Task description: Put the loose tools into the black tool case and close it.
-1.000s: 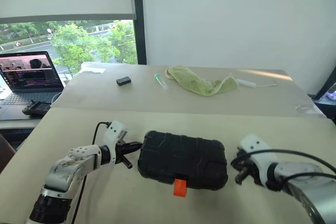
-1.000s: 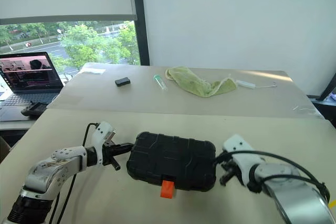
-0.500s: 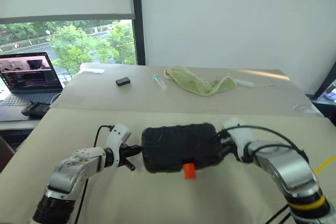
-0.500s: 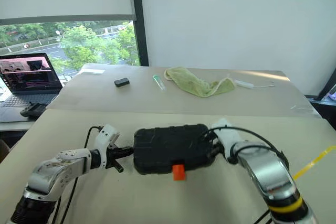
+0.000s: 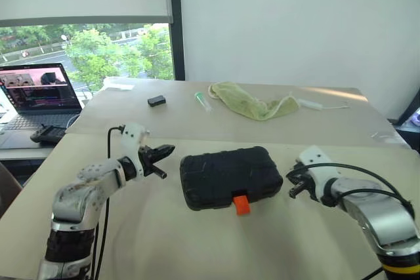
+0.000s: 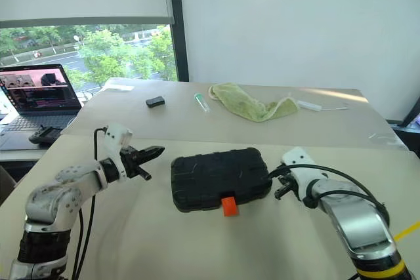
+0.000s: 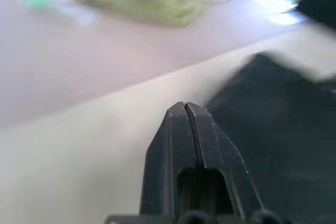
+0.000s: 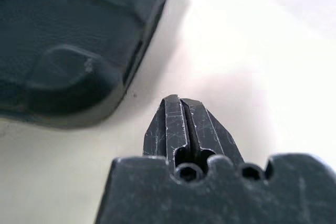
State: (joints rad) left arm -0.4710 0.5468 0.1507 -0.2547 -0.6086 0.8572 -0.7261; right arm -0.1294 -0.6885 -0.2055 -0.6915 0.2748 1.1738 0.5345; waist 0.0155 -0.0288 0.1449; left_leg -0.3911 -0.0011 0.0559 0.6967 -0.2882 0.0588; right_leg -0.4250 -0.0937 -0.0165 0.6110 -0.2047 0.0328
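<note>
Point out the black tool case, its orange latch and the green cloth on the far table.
black tool case (image 5: 230, 175), left eye view, middle of the closed lid.
orange latch (image 5: 242, 204), left eye view, centre of the tab at the front edge.
green cloth (image 5: 252, 104), left eye view, middle of the crumpled fabric.

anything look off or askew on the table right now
The black tool case lies closed but skewed, turned at an angle to the table edge, orange latch toward the robot. A green cloth lies crumpled on the far table.
</note>
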